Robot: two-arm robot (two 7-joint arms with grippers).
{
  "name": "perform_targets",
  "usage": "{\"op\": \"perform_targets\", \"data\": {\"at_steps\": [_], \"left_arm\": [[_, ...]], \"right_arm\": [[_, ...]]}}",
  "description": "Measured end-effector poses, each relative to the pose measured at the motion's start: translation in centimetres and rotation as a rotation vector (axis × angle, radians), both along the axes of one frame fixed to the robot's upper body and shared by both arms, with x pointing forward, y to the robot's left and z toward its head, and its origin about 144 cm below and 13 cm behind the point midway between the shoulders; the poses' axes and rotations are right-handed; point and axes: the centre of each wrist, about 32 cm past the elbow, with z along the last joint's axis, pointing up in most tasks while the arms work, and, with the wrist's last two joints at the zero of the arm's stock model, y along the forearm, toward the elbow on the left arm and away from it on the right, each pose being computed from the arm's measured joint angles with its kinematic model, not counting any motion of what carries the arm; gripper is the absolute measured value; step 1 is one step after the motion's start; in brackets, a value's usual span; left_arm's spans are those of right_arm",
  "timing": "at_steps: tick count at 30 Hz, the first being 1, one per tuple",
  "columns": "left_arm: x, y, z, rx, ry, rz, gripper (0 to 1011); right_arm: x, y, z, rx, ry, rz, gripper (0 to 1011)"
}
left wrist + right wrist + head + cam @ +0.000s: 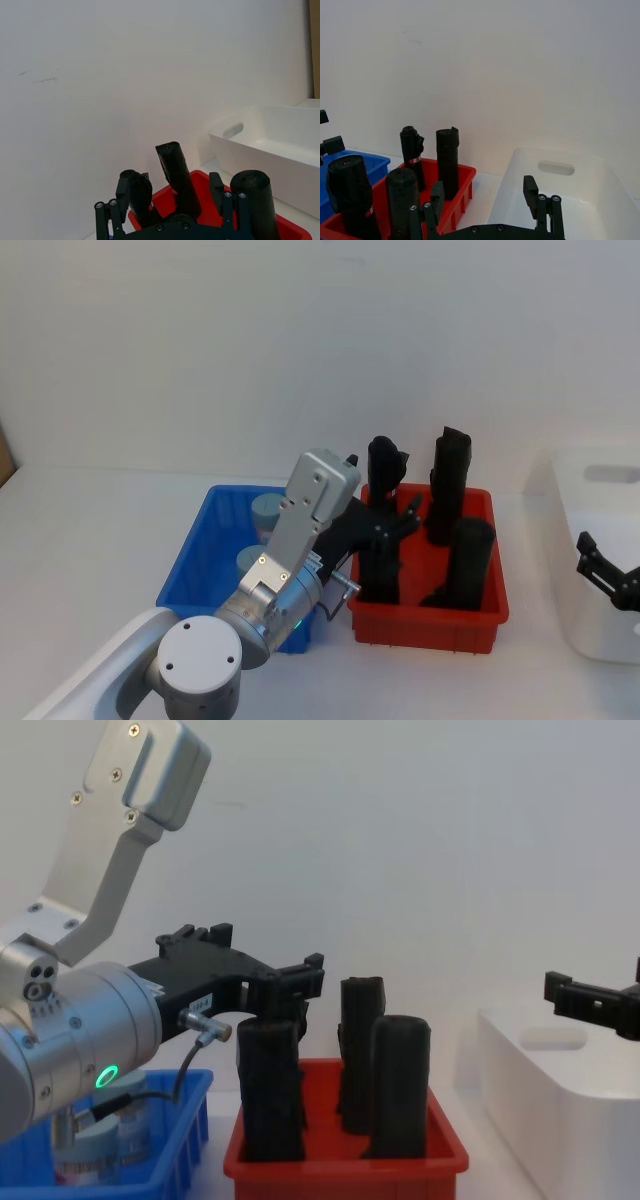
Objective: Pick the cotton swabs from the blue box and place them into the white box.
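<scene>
My head camera looks steeply down on the table (pixel 90 525); the chest camera sits low, facing across it, close behind the left arm (pixel 80 1020). Both wrist cameras look level toward the far wall (pixel 520 60), sharing the red bin (pixel 464 175) and the white box (pixel 506 202).

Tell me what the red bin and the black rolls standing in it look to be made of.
Red bin: moulded hard plastic by the look of it, with smooth walls of even colour, a thick rim and ribs on the outside. Black rolls: probably thin plastic film rolled up, such as bags. The surface is wrinkled and the tops are crumpled, but the look alone does not settle it.
</scene>
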Motion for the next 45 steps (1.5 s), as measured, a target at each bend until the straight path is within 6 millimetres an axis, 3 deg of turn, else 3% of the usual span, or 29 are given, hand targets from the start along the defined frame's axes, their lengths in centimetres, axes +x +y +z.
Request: {"op": "perform_targets", "data": {"at_steps": [45], "left_arm": [[0.00,0.00,0.00,0.000,0.000,0.000,1003]], "right_arm": [[0.00,0.00,0.00,0.000,0.000,0.000,1001]]}}
